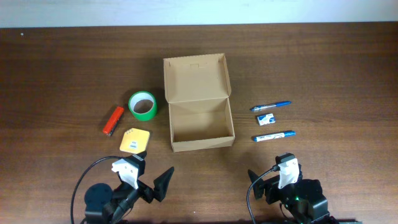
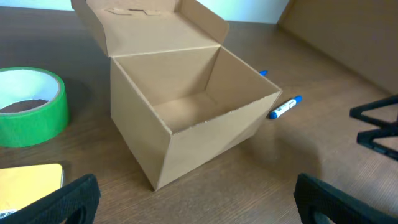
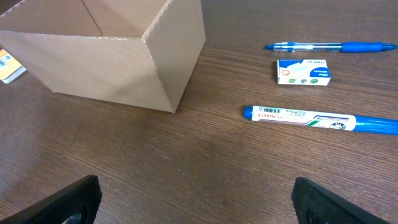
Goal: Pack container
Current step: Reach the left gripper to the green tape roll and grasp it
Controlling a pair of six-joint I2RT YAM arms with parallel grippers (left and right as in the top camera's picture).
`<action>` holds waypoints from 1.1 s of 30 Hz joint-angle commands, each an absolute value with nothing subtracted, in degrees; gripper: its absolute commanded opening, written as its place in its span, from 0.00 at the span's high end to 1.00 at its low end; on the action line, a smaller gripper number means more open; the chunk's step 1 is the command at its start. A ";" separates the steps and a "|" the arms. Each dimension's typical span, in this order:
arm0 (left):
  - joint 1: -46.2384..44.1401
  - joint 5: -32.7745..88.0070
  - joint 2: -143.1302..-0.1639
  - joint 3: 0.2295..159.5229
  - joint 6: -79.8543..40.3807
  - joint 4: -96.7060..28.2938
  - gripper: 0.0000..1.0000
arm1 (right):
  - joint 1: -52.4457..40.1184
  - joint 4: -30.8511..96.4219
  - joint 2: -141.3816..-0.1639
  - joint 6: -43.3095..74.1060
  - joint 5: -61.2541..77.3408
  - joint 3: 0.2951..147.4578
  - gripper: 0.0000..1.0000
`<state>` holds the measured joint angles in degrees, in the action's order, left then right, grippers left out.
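Note:
The tan cardboard container (image 1: 200, 118) stands open and empty at mid-table, its flap lid hinged back. It also shows in the left wrist view (image 2: 186, 118) and the right wrist view (image 3: 112, 53). Left of it lie a green tape roll (image 1: 142, 104), an orange-red stapler (image 1: 112, 120) and a yellow sticky-note pad (image 1: 135, 140). Right of it lie a blue pen (image 1: 271, 106), a small white-and-blue staples box (image 1: 265, 119) and a blue marker (image 1: 273, 135). My left gripper (image 1: 152, 183) is open and empty near the front edge. My right gripper (image 1: 273, 180) is open and empty, below the blue marker.
The brown wooden table (image 1: 62, 68) runs to a pale wall at the back. Black cables loop beside both arm bases at the front edge. In the left wrist view the right arm's gripper (image 2: 379, 127) shows at the far right.

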<state>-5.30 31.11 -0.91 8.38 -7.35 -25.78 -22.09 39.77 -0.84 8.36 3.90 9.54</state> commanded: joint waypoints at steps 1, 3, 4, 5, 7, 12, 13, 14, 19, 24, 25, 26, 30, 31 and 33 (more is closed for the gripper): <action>-5.10 31.48 -2.07 10.79 -9.61 -21.23 0.00 | -21.71 39.64 -0.14 7.94 3.84 9.21 0.01; -5.10 26.63 -4.34 12.71 -9.61 -15.88 0.01 | -21.71 39.64 -0.14 7.94 3.84 9.21 0.01; -5.10 21.37 -6.13 13.61 -9.58 -14.48 0.01 | -21.71 39.64 -0.16 7.94 3.84 9.21 0.01; -5.10 17.72 -8.19 14.24 -9.56 -12.82 0.00 | -21.71 39.64 -0.14 7.94 3.84 9.21 0.01; -5.10 12.38 -14.31 16.25 -9.56 -9.80 0.00 | -21.71 39.64 -0.16 7.94 3.84 9.21 0.01; -5.10 4.40 -40.36 33.15 -2.22 -17.61 0.00 | -21.74 39.64 -0.14 7.94 3.84 9.21 0.01; -5.10 4.05 -45.65 37.26 0.16 -20.23 0.00 | -21.71 39.64 -0.16 7.94 3.84 9.21 0.01; -5.10 2.42 -51.83 41.98 1.23 -22.85 0.00 | -21.71 39.64 -0.16 7.94 3.84 9.21 0.01; -5.08 1.23 -72.38 55.79 4.34 -24.82 0.01 | -21.74 39.64 -0.14 7.94 3.84 9.21 0.01; -3.92 1.26 -83.29 56.25 11.46 -16.71 0.01 | -21.71 39.64 -0.14 7.94 3.84 9.21 0.01; -3.55 1.26 -84.79 56.25 11.44 -16.78 0.01 | -21.71 39.64 -0.14 7.94 3.84 9.21 0.01; -3.16 1.26 -86.63 56.25 11.44 -16.80 0.01 | -21.71 39.64 -0.16 7.92 3.84 9.21 0.01; -0.14 4.69 -91.92 56.25 11.25 -16.64 0.01 | -21.71 39.64 -0.16 7.94 3.84 9.21 0.01; 0.62 6.52 -92.97 56.25 11.27 -16.51 0.00 | -21.74 39.64 -0.14 7.94 3.84 9.21 0.01; 1.17 7.11 -94.94 56.25 11.27 -15.77 0.00 | -21.74 39.64 -0.14 7.94 3.84 9.21 0.01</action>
<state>0.43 4.19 -92.84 55.09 10.31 -16.56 -22.04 39.77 -0.54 8.36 3.90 9.54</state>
